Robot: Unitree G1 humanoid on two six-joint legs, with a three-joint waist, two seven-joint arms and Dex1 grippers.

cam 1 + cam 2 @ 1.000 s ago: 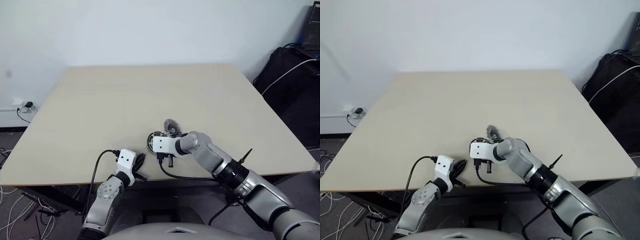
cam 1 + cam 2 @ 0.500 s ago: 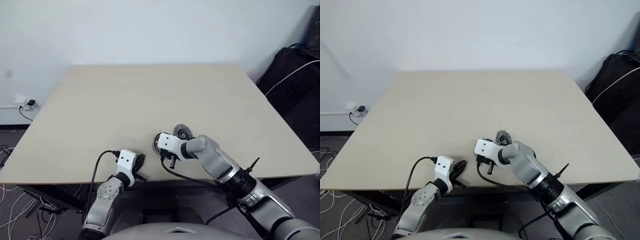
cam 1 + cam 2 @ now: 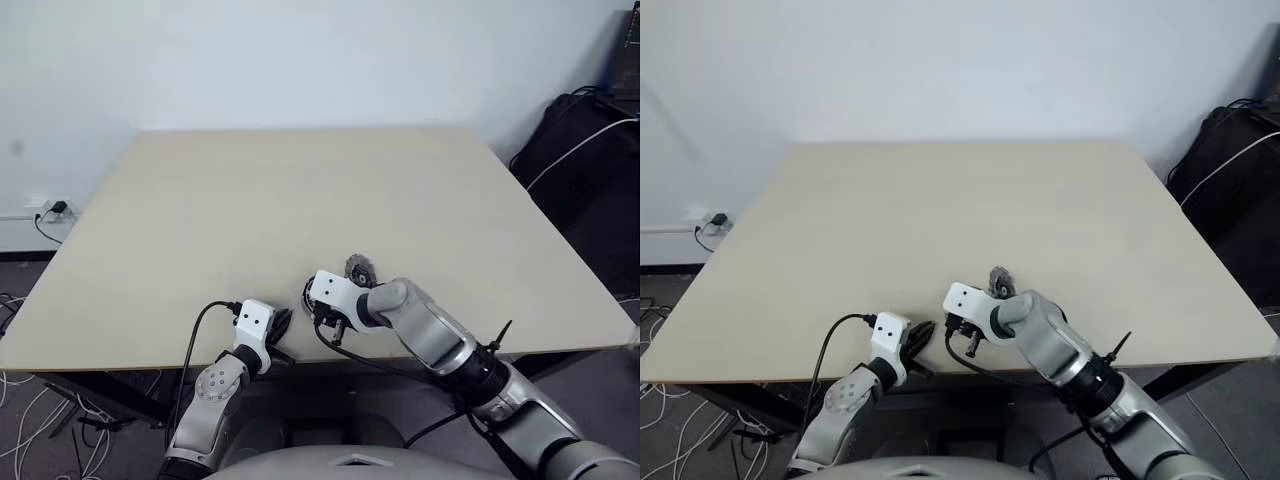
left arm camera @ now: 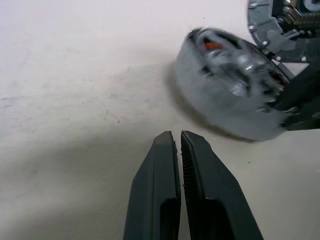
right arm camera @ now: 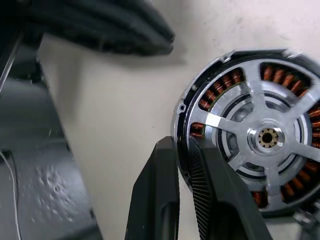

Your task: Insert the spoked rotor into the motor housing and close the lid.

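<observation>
Worktop [image 3: 300,190], pale matte beige, carries everything near its front edge. Right hand [image 5: 183,150] pinches the dark rim of the round silver spoked rotor [image 5: 260,137], seated over the copper-wound motor housing [image 5: 222,82]. Left hand [image 4: 177,137], ribbed black fingers together, rests nearby, empty.

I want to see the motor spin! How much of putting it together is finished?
Looks done: the spoked wheel sits over the copper coils, which show through its gaps. In hand: the right tool seems to pinch that wheel's rim. The left tool is shut and empty. Left to do: the lid is off, on the table beside the motor, and has to go on.
</observation>
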